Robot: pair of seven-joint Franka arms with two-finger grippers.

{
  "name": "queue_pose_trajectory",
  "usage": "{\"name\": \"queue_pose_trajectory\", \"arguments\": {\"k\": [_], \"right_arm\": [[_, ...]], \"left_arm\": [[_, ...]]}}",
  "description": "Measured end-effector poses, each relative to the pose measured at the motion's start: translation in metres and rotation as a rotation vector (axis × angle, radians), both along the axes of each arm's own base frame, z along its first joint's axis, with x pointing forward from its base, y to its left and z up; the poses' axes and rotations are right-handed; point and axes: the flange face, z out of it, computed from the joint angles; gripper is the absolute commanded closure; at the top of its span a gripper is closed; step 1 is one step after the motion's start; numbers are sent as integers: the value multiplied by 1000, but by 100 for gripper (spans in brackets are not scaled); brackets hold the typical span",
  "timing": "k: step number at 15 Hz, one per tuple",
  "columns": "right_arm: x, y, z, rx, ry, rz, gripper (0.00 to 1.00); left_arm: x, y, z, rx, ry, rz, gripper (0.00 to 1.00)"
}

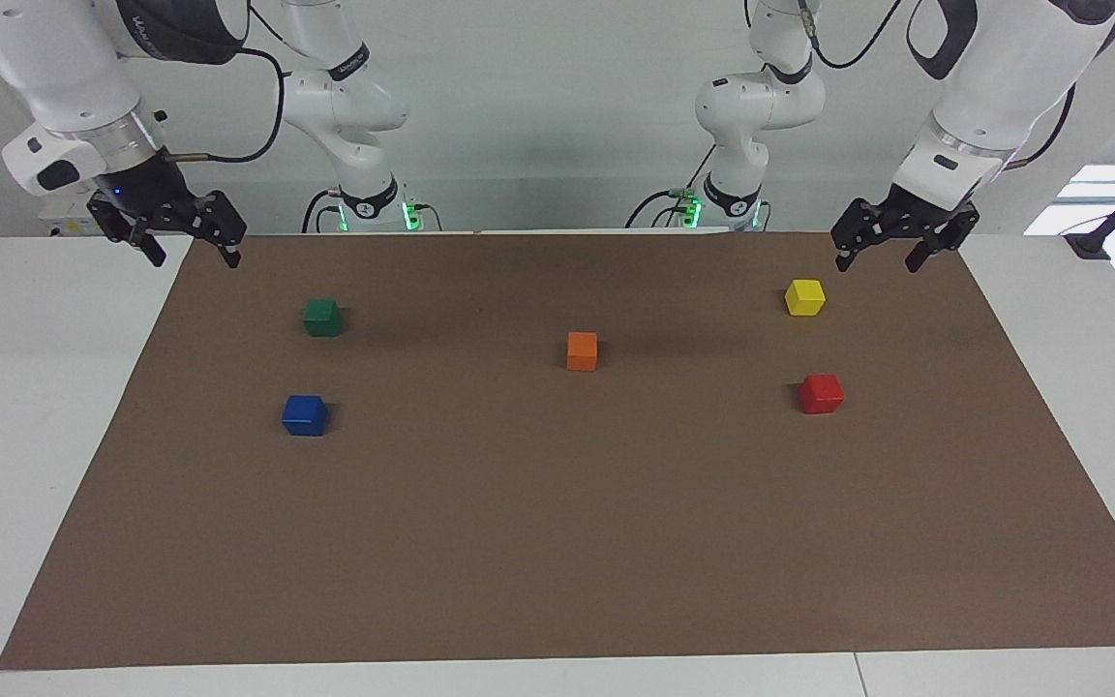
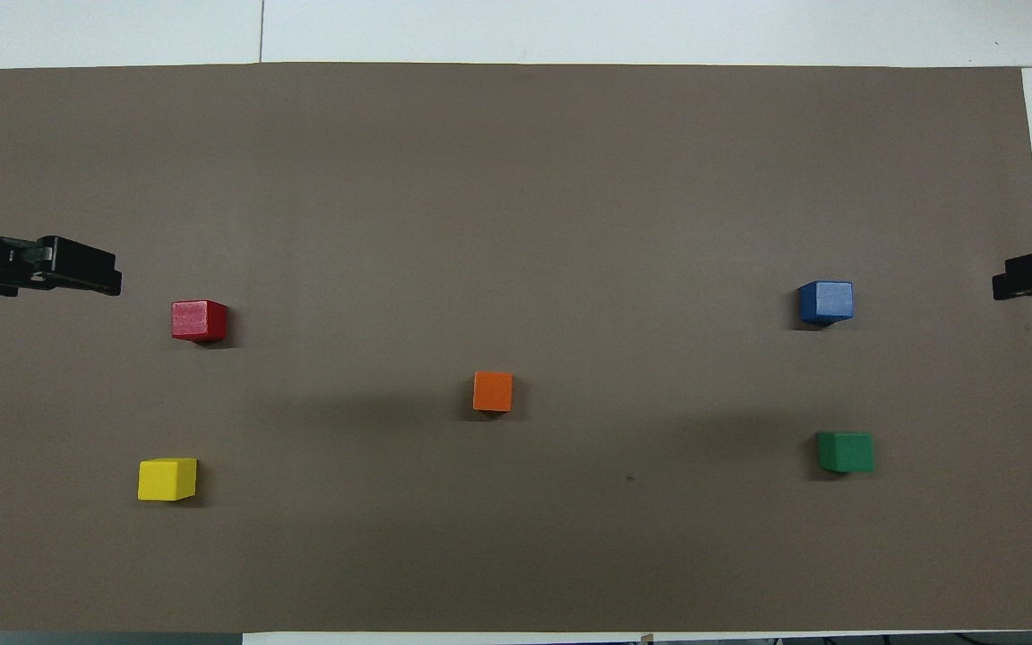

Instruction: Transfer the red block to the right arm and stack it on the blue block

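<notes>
both grippers hang above the bench with fingers spread wide and nothing between them. left gripper hovers over the brown mat's edge at the left arm's end, closest to the small red block. right gripper hovers over the mat's edge at the right arm's end. small glossy red block sits on the mat, farther from the robots than the yellow cube. small deep blue block sits toward the right arm's end, farther out than the dark green cube. an orange cube rests mid-mat.
</notes>
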Motion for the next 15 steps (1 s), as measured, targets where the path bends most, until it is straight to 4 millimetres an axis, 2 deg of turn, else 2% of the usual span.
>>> {"name": "queue_pose_trajectory", "arguments": {"k": [1, 3, 7, 10, 13, 15], "right_arm": [[0, 0, 0, 0, 0, 0, 0], [0, 0, 0, 0, 0, 0, 0], [0, 0, 0, 0, 0, 0, 0], [0, 0, 0, 0, 0, 0, 0], [0, 0, 0, 0, 0, 0, 0], [0, -1, 0, 0, 0, -1, 0]], "left_arm": [[4, 8, -7, -1, -19, 15, 0], [10, 16, -38, -1, -23, 30, 0], [19, 21, -117, -4, -12, 30, 0], [27, 36, -173, -10, -15, 49, 0], [27, 55, -218, -14, -19, 69, 0], [23, 56, -242, -16, -22, 68, 0]]}}
